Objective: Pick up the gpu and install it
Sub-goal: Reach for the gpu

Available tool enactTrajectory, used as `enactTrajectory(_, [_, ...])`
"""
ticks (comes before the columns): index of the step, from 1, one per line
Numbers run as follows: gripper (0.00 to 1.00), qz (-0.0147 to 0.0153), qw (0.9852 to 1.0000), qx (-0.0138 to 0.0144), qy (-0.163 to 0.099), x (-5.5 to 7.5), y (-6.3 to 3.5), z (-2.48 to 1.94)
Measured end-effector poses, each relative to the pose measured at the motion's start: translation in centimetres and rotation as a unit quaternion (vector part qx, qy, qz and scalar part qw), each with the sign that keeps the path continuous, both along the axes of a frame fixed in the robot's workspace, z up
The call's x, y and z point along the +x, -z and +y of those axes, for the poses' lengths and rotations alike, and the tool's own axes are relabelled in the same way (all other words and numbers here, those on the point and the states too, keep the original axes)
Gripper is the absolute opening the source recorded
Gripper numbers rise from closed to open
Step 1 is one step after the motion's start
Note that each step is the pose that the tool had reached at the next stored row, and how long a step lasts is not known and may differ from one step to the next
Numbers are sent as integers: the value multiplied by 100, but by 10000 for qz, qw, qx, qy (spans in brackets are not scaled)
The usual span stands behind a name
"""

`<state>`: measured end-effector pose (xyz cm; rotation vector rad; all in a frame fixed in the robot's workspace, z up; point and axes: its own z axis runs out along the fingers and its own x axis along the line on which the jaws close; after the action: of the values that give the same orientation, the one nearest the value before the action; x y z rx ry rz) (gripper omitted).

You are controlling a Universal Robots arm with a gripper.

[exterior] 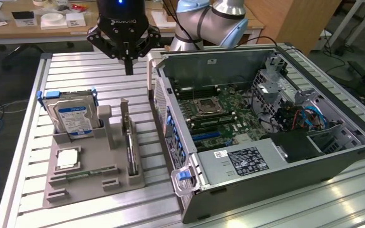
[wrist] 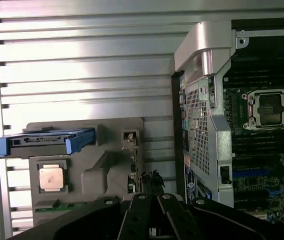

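The gpu (exterior: 130, 142) stands on its edge in a slot of the grey holder (exterior: 93, 190), to the exterior view's left of the open computer case (exterior: 265, 137). In the wrist view the gpu (wrist: 148, 179) shows edge-on, just beyond the black fingers (wrist: 136, 215). My gripper (exterior: 129, 70) hangs high above the gpu's side of the holder, well clear of the card. Its jaws are shut with nothing between them. In the wrist view my gripper (wrist: 149, 205) points down over the holder's end.
A hard drive (exterior: 74, 116) in a blue caddy stands in the same holder, with a processor (exterior: 67, 159) and a memory stick (exterior: 84, 175) lying nearby. The case's motherboard (exterior: 214, 114) lies exposed, with its side wall (exterior: 169, 123) close to the gpu.
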<state>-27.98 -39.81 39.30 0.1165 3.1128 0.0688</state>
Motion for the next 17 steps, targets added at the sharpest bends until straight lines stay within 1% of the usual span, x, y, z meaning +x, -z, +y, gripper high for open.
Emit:
enactTrajectory(13, [11,0,10000,0,0,-15,0,0])
enactTrajectory(14, [11,0,10000,0,0,-14,0,-19])
enactTrajectory(17, [11,0,10000,0,0,-14,0,-19])
